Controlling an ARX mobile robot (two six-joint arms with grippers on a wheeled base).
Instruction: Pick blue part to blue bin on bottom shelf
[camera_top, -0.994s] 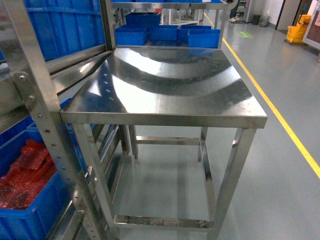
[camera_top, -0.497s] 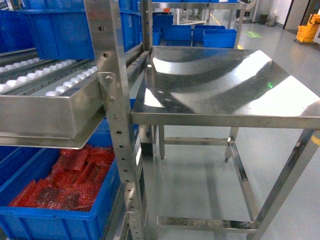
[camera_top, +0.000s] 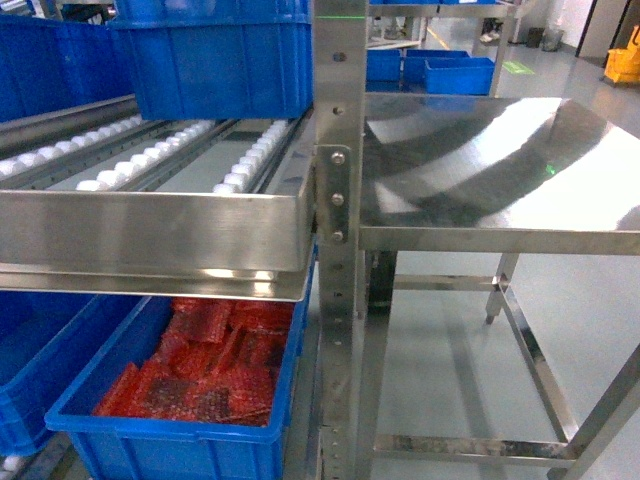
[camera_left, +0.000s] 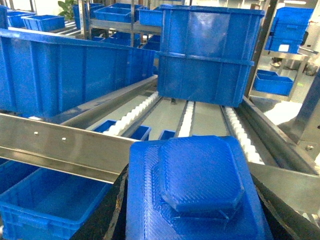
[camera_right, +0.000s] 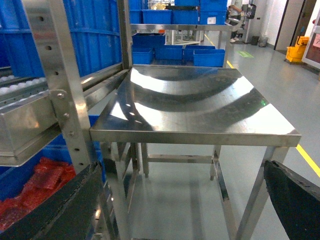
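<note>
The blue part (camera_left: 195, 185), a flat ribbed block with a raised octagonal top, fills the bottom of the left wrist view. My left gripper (camera_left: 192, 210) is shut on it, a black finger (camera_left: 112, 215) on each side. Just ahead lies the shelf (camera_left: 60, 145) with its screwed front rail and white roller tracks (camera_left: 187, 117). A tall blue bin (camera_left: 210, 55) stands on the rollers, a long blue bin (camera_left: 75, 70) to its left. My right gripper (camera_right: 175, 210) is open and holds nothing, facing a steel table (camera_right: 195, 100). Neither gripper shows in the head view.
In the head view the roller shelf (camera_top: 150, 230) carries blue bins (camera_top: 215, 60). Under it sits a blue bin of red parts (camera_top: 200, 370). A perforated steel upright (camera_top: 340, 200) separates the rack from the steel table (camera_top: 500, 170). Another low blue bin (camera_left: 45, 205) sits under the rail.
The head view has swung left. The rack with its rollers and bins now fills the left half, and the steel table has slid to the right.
</note>
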